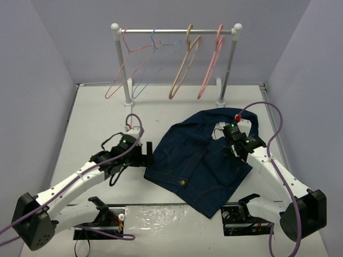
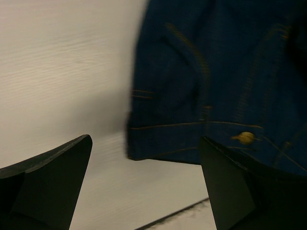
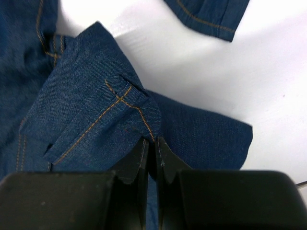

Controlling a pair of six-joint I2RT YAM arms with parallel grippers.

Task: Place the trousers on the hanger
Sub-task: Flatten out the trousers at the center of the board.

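The dark navy trousers lie folded in a heap at the middle of the table. The tan hanger hangs on the rail at the back, apart from both arms. My left gripper stands open at the trousers' left edge, just off the waistband. In the left wrist view the left gripper has only table between its fingers, with the trousers and a brass button just ahead. In the right wrist view my right gripper is shut on a raised fold of the trousers near a belt loop. From above, the right gripper sits at the trousers' right side.
A white-posted rail crosses the back of the table. It carries pink hangers and a light-blue hanger beside the tan one. Grey walls close in both sides. The arm bases stand at the near edge.
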